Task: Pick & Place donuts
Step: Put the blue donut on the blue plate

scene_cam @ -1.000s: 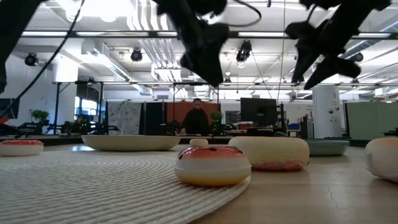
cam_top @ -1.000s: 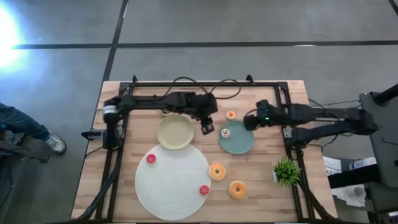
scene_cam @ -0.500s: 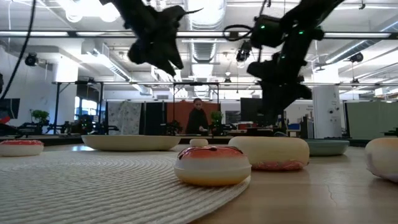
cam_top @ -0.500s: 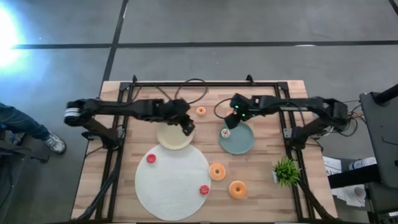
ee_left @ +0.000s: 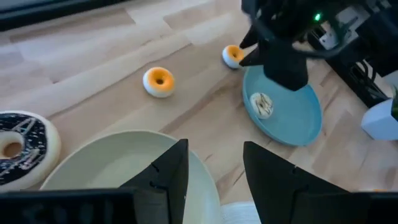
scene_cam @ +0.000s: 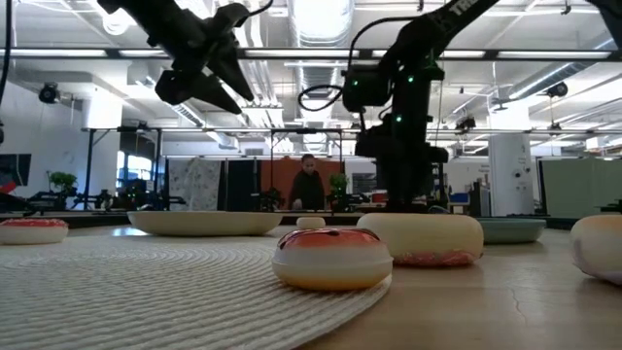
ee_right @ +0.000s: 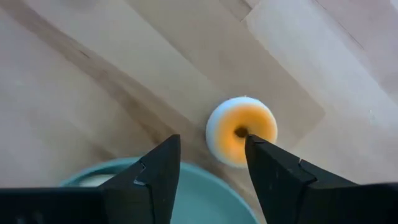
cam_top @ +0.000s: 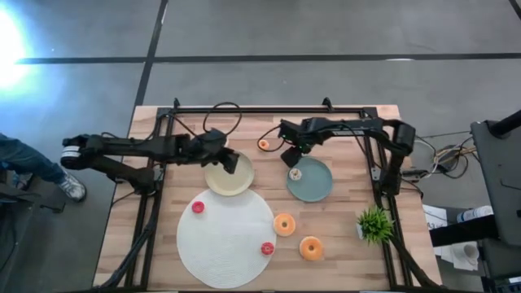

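My right gripper (cam_top: 291, 157) is open and hangs low over a small orange donut (ee_right: 241, 132) that lies flat on the wood just off the teal plate's (cam_top: 313, 185) rim; its fingers are still above the donut, apart from it. A pale donut (cam_top: 295, 173) lies in that plate. My left gripper (ee_left: 214, 173) is open and empty above the beige plate (cam_top: 226, 177). A second orange donut (cam_top: 264, 144) and a dark brown one (ee_left: 15, 146) lie on the wood nearby. Two red donuts (cam_top: 198, 207) (cam_top: 267, 249) sit on the white mat.
Two larger orange donuts (cam_top: 284, 224) (cam_top: 311, 247) lie on the wood to the right of the white mat (cam_top: 224, 244). A small green plant (cam_top: 374, 222) stands near the table's right edge. A person's leg and shoe (cam_top: 69, 187) show beyond the table's left side.
Both grippers have swung toward the table's left. The left one has gone from between the two plates to over the beige plate. The right one has moved from the teal plate's far right side to its far left rim and come down over the small orange donut.
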`<control>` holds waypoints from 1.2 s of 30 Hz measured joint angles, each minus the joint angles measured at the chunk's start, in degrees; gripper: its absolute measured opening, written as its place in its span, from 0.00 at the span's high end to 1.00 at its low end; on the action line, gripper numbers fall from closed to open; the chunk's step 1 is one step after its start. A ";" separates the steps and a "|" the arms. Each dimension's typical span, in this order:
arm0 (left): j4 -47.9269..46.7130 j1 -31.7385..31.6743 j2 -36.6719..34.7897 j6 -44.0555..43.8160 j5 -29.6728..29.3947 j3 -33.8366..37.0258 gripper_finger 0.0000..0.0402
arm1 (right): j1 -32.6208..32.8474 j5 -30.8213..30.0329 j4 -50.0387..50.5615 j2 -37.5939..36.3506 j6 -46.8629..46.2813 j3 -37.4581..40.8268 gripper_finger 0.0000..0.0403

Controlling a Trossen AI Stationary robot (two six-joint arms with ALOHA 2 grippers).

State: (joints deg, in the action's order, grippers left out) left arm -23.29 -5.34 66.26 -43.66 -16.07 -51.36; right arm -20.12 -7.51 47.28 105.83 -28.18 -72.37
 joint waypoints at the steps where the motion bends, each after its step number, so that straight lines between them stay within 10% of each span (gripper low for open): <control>1: -0.04 -0.02 -0.07 -0.02 -0.43 0.07 0.68 | -0.31 0.28 0.26 0.87 0.15 -0.62 0.59; 18: 0.24 -0.02 0.08 0.35 -0.60 0.07 0.68 | -4.59 6.60 0.78 5.99 2.80 -1.49 0.66; 26: 0.31 -0.02 0.11 0.41 -1.89 0.07 0.68 | -5.42 9.44 -2.57 6.22 3.19 -1.42 0.89; 32: 1.06 0.14 0.11 1.54 -1.92 0.07 0.68 | -7.12 10.74 -9.41 -0.53 1.63 -0.68 0.97; 36: 5.39 0.82 0.19 5.35 -1.95 0.09 0.68 | -10.67 21.77 -23.74 -8.07 -6.17 3.55 0.97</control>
State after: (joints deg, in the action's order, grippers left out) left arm -17.90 -4.52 66.45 -38.31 -18.02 -51.27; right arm -30.79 14.26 23.54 97.75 -34.35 -68.82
